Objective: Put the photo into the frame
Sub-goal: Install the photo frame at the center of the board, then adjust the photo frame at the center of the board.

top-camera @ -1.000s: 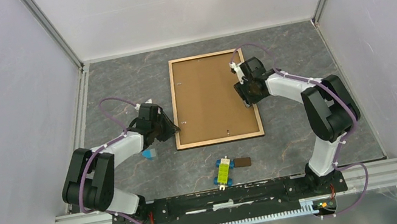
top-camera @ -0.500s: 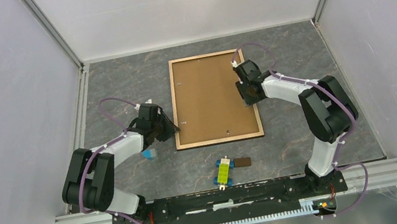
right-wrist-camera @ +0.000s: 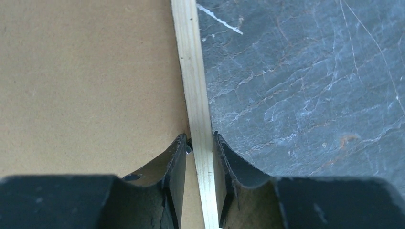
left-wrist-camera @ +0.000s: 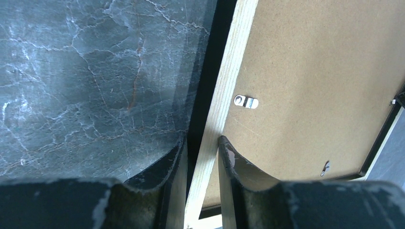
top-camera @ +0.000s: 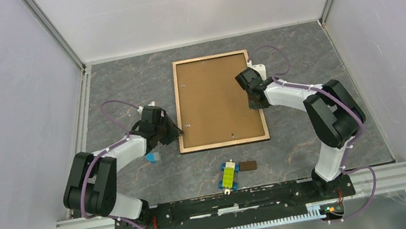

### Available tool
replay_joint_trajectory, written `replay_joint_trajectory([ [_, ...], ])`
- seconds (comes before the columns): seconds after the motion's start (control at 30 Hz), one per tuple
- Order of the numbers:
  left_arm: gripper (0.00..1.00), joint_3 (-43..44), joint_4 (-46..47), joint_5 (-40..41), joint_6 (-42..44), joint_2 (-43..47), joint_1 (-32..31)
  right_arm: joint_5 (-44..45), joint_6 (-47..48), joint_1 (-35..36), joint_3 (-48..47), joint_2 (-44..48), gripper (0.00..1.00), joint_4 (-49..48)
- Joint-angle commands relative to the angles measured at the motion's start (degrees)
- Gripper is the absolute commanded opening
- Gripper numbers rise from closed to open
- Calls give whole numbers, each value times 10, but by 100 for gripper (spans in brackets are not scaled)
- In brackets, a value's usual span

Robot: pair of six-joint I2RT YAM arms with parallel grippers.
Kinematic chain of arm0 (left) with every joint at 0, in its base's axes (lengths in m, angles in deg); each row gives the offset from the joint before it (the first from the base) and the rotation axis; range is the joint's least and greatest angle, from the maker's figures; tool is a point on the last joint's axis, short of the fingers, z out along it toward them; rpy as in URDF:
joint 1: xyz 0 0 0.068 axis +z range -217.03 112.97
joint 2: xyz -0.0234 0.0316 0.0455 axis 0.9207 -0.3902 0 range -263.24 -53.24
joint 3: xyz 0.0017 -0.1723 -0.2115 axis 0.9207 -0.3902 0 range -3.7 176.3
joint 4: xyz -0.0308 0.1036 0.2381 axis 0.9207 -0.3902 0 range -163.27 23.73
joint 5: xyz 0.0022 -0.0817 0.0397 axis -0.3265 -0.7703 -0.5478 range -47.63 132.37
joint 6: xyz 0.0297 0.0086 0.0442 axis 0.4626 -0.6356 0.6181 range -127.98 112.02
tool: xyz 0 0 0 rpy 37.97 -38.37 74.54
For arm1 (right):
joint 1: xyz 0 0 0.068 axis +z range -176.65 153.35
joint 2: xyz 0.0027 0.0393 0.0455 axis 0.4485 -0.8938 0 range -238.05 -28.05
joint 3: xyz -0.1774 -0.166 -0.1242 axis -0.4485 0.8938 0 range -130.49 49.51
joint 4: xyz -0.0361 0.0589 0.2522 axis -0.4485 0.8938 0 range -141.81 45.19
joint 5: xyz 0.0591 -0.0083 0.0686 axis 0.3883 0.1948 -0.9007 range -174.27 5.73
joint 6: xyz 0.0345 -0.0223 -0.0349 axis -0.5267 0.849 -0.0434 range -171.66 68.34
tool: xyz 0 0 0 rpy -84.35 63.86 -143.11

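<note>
The frame (top-camera: 225,143) lies back-up in the middle of the table, its light tan rails around a plain brown backing board (top-camera: 216,96). The photo is not in view. My left gripper (top-camera: 178,132) straddles the frame's left rail (left-wrist-camera: 234,62) near the near-left corner, one finger on each side of it and closed on it (left-wrist-camera: 201,143). My right gripper (top-camera: 256,100) straddles the right rail (right-wrist-camera: 191,57) about midway along, fingers closed round it (right-wrist-camera: 199,138) with a thin gap on the board side. A silver turn clip (left-wrist-camera: 246,101) sits on the board by the left rail.
A small yellow and blue object (top-camera: 228,175) and a small brown piece (top-camera: 248,165) lie near the front edge, below the frame. A blue scrap (top-camera: 152,157) lies beside my left arm. White walls enclose the grey marbled table (top-camera: 127,90) on three sides.
My right gripper has turned and shifted slightly along the right rail, its wrist swinging toward the near side. The left arm and the frame have not moved.
</note>
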State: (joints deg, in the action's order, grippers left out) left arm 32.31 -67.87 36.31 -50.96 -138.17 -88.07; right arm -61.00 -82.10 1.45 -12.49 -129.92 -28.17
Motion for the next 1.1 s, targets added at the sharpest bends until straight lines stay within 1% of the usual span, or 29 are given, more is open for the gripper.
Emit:
replay_joint_trajectory([
  [0.0,32,-10,-3,-4,-16,5,-4,-64,-114,31,41,-13,14,76],
  [0.07,32,-11,-2,-5,-17,5,-4,-74,-129,32,48,-12,8,65],
  [0.17,32,-10,-2,-6,-17,4,-4,-81,-149,32,52,-11,3,53],
  [0.23,32,-8,-3,-7,-17,3,-3,-90,-142,33,50,-10,5,37],
  [0.3,32,-6,-6,-8,-17,3,-4,-86,-128,33,41,-10,11,29],
  [0.37,32,-3,-7,-17,-16,3,-3,-87,-97,32,35,-7,21,7],
  [0.43,32,-3,-7,-28,-19,2,-3,-102,-52,29,35,-4,30,-27],
  [0.5,34,-7,-1,-48,-25,0,-4,-137,-10,24,33,-4,42,-63],
  [0.53,36,-10,3,-57,-29,2,-3,-157,4,19,34,-6,49,-79],
  [0.57,41,-14,7,-66,-32,4,-4,-184,18,14,34,-8,56,-92],
  [0.63,48,-22,13,-87,-34,9,-5,-229,32,4,35,-12,65,-127],
  [0.7,53,-24,14,-95,-35,10,-10,-257,48,-1,18,-27,70,-136],
  [0.87,56,-25,14,-102,-48,12,-39,-269,106,-4,-41,-61,79,-137],
  [0.97,56,-23,35,-112,-75,-4,-75,-276,144,-5,-77,-79,83,-146],
  [1.07,56,-19,62,-109,-109,-19,-122,-303,167,-8,-114,-102,85,-159],
])
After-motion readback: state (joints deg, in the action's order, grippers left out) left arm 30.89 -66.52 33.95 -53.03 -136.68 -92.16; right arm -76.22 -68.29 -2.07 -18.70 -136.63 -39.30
